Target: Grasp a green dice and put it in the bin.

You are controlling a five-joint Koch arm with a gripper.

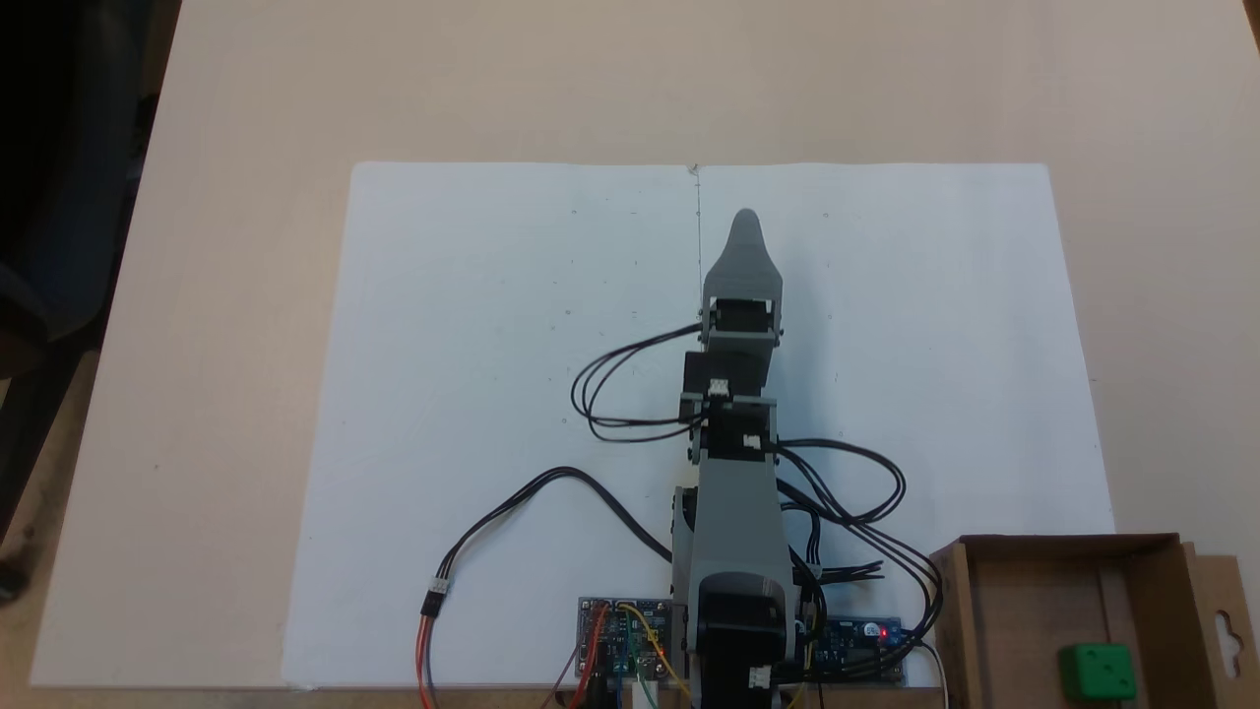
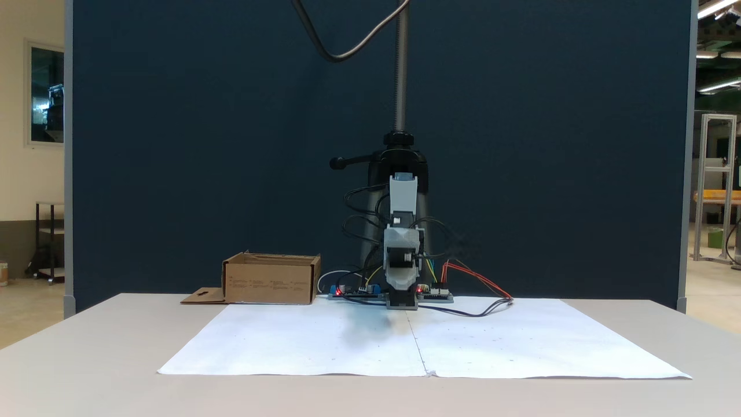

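Note:
The green dice (image 1: 1098, 673) lies inside the bin (image 1: 1068, 545), an open brown cardboard box at the lower right of a fixed view. The other fixed view has the bin (image 2: 271, 285) at the left, and its wall hides the dice. My gripper (image 1: 745, 221) reaches out over the middle of the white paper, far from the bin, with nothing visibly held. A single grey tip is all I see of it from above. From the front the gripper (image 2: 401, 299) hangs low over the paper, pointing at the camera, and its jaws cannot be told apart.
White paper sheets (image 1: 492, 345) cover the table's middle. Circuit boards (image 1: 630, 635) and looping black cables (image 1: 610, 394) sit around the arm's base. A camera stand pole (image 2: 399, 69) rises behind the arm, in front of a dark blue partition (image 2: 202, 145).

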